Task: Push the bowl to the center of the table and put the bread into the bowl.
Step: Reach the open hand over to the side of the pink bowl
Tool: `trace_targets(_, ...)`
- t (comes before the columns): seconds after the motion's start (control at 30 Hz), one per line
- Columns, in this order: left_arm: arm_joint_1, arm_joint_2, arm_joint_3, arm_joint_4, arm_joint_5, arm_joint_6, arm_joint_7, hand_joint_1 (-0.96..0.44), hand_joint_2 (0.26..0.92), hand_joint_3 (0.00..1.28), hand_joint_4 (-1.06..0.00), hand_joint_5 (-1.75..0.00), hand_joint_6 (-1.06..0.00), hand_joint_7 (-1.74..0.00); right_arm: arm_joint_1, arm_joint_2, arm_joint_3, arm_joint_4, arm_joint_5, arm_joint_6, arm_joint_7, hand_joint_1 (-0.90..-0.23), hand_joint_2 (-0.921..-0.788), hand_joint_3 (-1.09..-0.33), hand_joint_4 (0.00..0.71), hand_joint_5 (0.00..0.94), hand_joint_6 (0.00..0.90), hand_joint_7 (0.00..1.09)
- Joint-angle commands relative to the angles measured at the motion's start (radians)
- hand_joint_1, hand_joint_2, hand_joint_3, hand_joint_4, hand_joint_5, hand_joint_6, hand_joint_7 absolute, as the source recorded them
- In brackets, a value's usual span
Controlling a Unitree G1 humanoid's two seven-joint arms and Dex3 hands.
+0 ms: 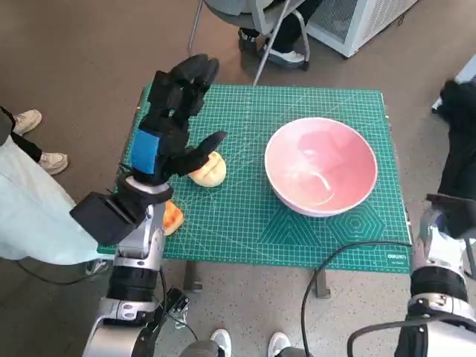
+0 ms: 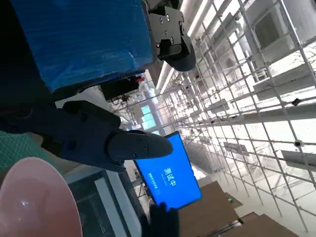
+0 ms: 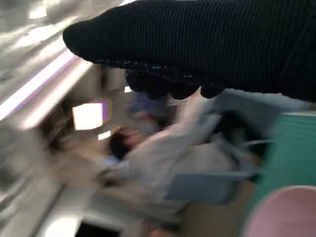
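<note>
A pink bowl stands empty on the right half of the green mat. A pale yellow bread roll lies on the mat left of centre. My left hand hovers raised above it, fingers spread and holding nothing, the thumb reaching over the roll. The left wrist view shows its fingers in the air and the bowl's rim. My right hand is a dark shape at the table's right edge, apart from the bowl; its fingers cannot be made out. The blurred right wrist view shows the glove and a bit of the bowl.
A second, orange bread piece lies near the mat's front left edge, partly behind my left wrist. A person's feet are at the left, a chair with seated legs beyond the table, and a blurred seated person in the right wrist view.
</note>
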Motion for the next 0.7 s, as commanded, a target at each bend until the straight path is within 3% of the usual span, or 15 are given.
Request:
trace_targets(0.03,0.001,0.006,0.004,0.0,0.005,-0.01,0.006,-0.46,0.921,0.27,-0.2,-0.11,-0.02,-0.71,0.004,0.02,0.011,0.062,-0.025,0.107,-0.055,-0.518,-0.921,-0.881,0.251,0.002,0.005,0.68)
trace_targets(0.3,0.023,0.024,0.01,-0.028,0.002,-0.005,0.005,-0.47,0.921,0.26,-0.22,-0.08,-0.03,-0.67,0.002,0.069,0.001,0.095,-0.014,0.228,-0.053,-0.542,-0.921,-0.872,0.231,0.0,0.054,0.59)
trace_targets(0.5,0.035,0.034,0.02,-0.033,-0.006,-0.004,0.002,-0.48,0.921,0.26,-0.23,-0.06,-0.05,-0.62,-0.011,0.106,-0.039,0.102,0.031,0.294,0.01,-0.524,-0.921,-0.891,0.186,0.0,0.047,0.56)
trace_targets(0.7,0.056,0.043,0.026,-0.054,-0.004,0.006,0.007,-0.51,0.921,0.25,-0.24,-0.04,-0.07,-0.58,-0.032,0.145,-0.069,0.111,0.058,0.343,0.032,-0.501,-0.921,-0.904,0.177,0.001,0.049,0.55)
